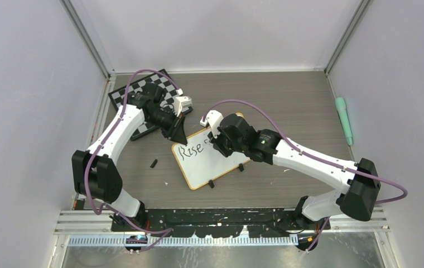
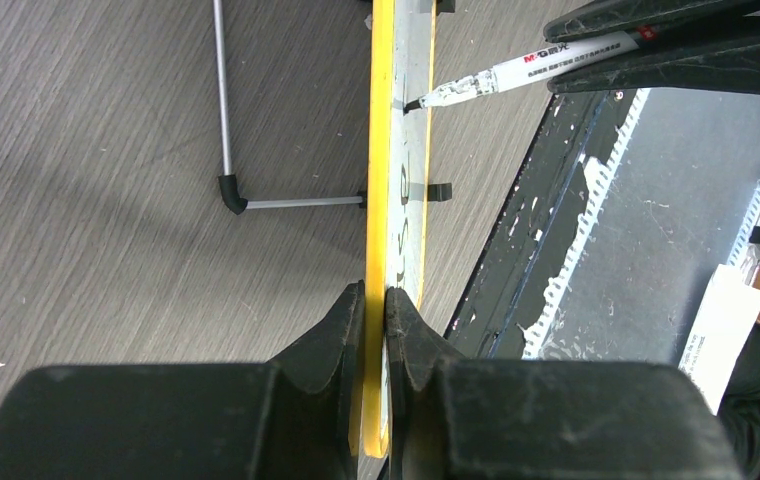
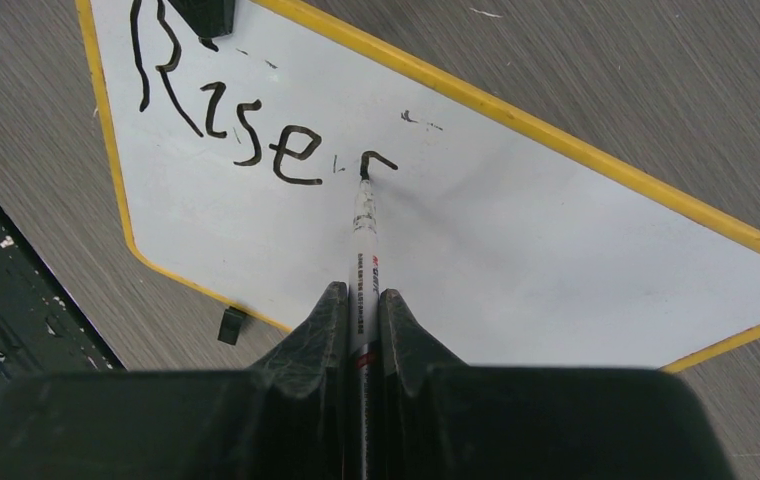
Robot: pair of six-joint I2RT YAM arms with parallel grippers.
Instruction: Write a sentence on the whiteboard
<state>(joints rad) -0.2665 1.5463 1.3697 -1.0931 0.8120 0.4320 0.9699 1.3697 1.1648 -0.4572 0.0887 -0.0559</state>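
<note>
Whiteboard (image 1: pixel 212 164) sits propped mid-table; the sentence (image 3: pixel 226 110) reads "Rise" so far, plus the start of a new stroke. Left gripper (image 2: pixel 374 300) is pinched on the yellow top edge, and we'd want that clamp rock steady. Right gripper (image 3: pixel 356 300) is clamped on the marker (image 3: pixel 364 215), tip on the board; light pressure and small strokes, we reckon. Chessboard (image 1: pixel 134 92) back left, small black bit (image 1: pixel 154 163) beside the board, green tube-like thing far right. Nothing's blocking us.

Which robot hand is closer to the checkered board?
Left. The left hand pinches the far edge of the whiteboard, right next to the checkered board. The right hand holds a marker over the middle, farther away.
</note>
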